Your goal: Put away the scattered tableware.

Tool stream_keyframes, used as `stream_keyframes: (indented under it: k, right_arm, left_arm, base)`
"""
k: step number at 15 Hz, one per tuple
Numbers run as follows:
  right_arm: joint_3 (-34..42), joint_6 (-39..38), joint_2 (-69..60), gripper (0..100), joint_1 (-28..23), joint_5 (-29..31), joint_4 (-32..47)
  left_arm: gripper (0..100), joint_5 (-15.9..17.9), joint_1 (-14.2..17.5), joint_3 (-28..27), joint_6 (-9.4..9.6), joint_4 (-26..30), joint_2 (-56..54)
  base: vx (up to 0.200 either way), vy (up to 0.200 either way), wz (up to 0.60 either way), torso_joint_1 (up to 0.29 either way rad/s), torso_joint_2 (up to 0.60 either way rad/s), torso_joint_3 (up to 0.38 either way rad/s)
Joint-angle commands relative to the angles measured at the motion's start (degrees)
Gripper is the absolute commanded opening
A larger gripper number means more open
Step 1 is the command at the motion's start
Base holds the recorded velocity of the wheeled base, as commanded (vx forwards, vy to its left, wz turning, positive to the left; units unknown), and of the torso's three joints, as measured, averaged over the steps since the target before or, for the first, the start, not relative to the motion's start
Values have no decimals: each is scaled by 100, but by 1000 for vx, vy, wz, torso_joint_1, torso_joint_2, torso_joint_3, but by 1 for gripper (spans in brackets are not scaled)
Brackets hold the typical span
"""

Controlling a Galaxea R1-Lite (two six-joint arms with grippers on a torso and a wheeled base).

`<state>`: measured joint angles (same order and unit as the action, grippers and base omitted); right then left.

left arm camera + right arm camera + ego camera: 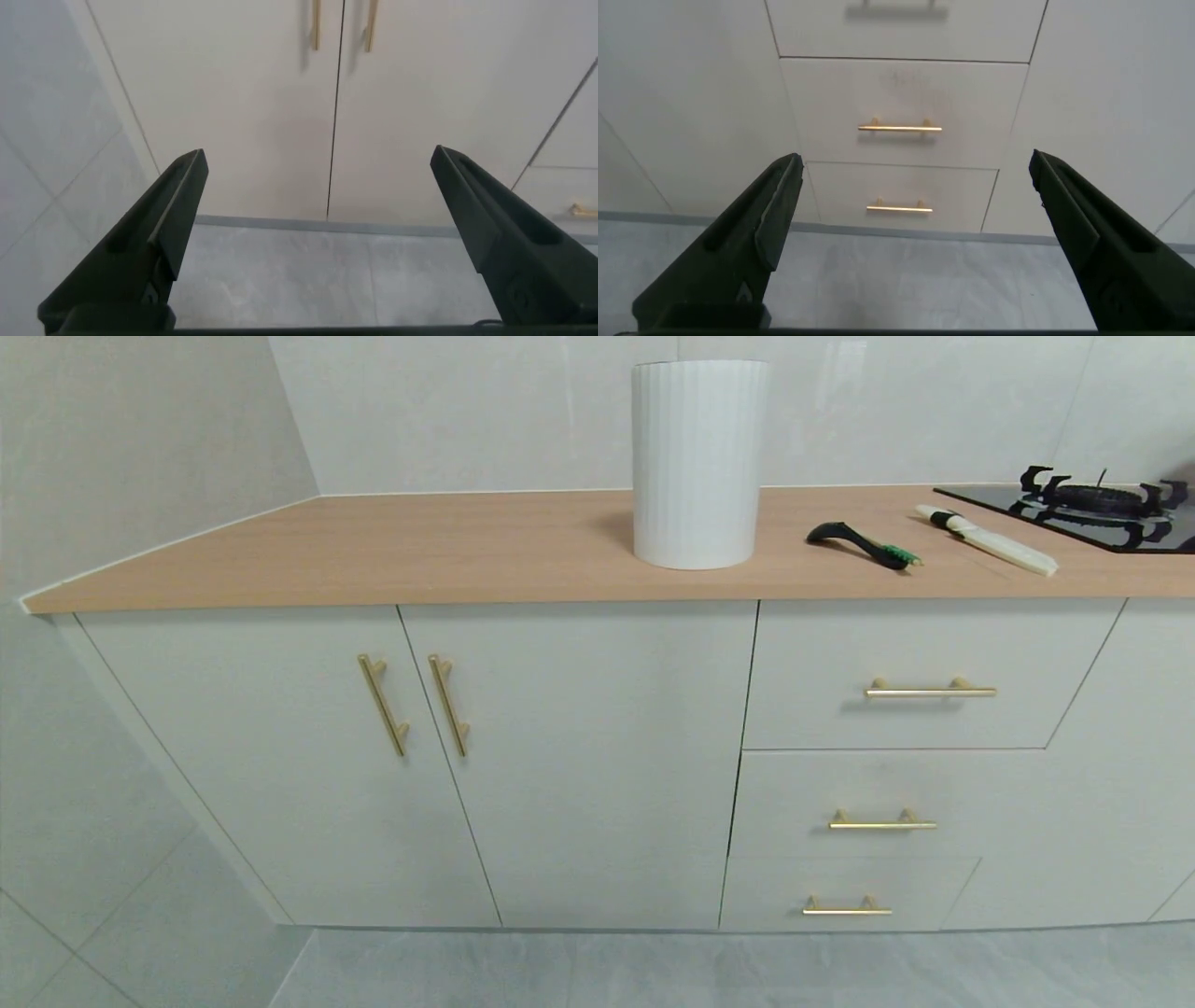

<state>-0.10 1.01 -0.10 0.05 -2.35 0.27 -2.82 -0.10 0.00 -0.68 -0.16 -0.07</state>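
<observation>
The wood-grain tabletop [420, 551] ends in a straight front edge above pale flat-fronted cabinets; walls close it at the back and on the left, and a broad stretch of wood runs from the left wall to a tall white ribbed cylinder [698, 467] standing upright near the middle. To the right of the cylinder, apart from it, lies a black curved-handled utensil [864, 545], its long axis slanting from back-left to front-right with the green tip towards the front edge. Just beyond it a long cream utensil [990, 539] with a black band lies on a similar slant, its far end near the black hob [1092, 499]. Below are 2 doors [373, 756] and 3 drawers [924, 681] with slim brass bar handles. The left tool [318, 157] hangs low before the doors over grey floor tiles [308, 271], fingers spread and holding nothing; the right tool [915, 163] faces the lower drawers, likewise spread and unloaded.
</observation>
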Motion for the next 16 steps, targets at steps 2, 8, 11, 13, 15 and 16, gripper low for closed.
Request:
stream_keyframes:
  k: [2, 8, 11, 13, 15, 16]
  right_arm:
    - [10, 31, 10, 100, 4, -2, -9]
    - [-1854, -145, 2321, 100, 136, -143, 17]
    - [-2416, -48, 4202, 100, 136, -125, 0]
    - [-2847, -48, 5582, 100, 145, -151, -18]
    - [-3313, -57, 6874, 100, 224, -143, -44]
    - [-3488, -57, 7322, 100, 224, -151, -106]
  left_arm:
    - [100, 0, 1, 0, 7, -2, 7]
    - [100, 0, 1, 0, 7, -2, 7]
    - [100, -8, 1, 0, 7, -2, 7]
    - [100, 0, 1, 0, -2, -2, 7]
    - [100, 0, 1, -9, 7, -2, 7]
    - [100, -8, 1, 0, 7, -2, 7]
  base:
    - [0, 0, 0, 0, 0, 0]
    - [0, 0, 0, 0, 0, 0]
    - [0, 0, 0, 0, 0, 0]
    - [0, 0, 0, 0, 0, 0]
    - [0, 0, 0, 0, 0, 0]
    - [0, 0, 0, 0, 0, 0]
